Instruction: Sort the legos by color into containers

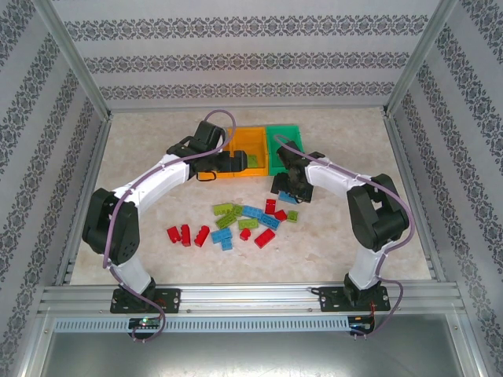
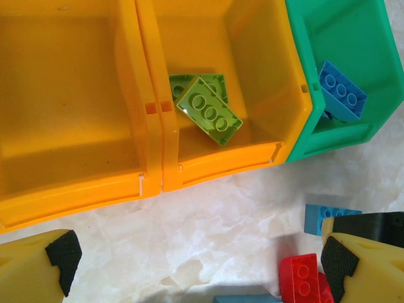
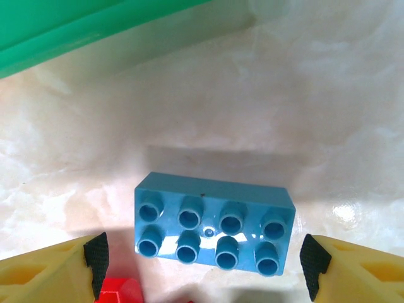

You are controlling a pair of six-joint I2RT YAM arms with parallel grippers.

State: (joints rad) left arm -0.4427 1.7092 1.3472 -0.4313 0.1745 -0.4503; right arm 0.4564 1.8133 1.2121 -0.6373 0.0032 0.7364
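Left pincer (image 2: 199, 265): jaws spread wide, nothing between them, over bare tabletop (image 2: 221, 214). Ahead to its left, orange bin (image 2: 69, 189). Straight ahead, second orange bin (image 2: 221, 164) holding two lime green bricks (image 2: 208, 110). Ahead to its right, green bin (image 2: 328, 139) holding a light blue brick (image 2: 343, 90). Red brick (image 2: 303, 281) beside its right finger.
Right pincer (image 3: 205, 265): open, straddling an eight-stud blue brick (image 3: 214, 224) lying studs-up on the tabletop, fingers clear of it; green bin beyond.

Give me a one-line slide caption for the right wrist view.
Right claw open astride a light blue eight-stud brick on the marbled table, green bin edge beyond.
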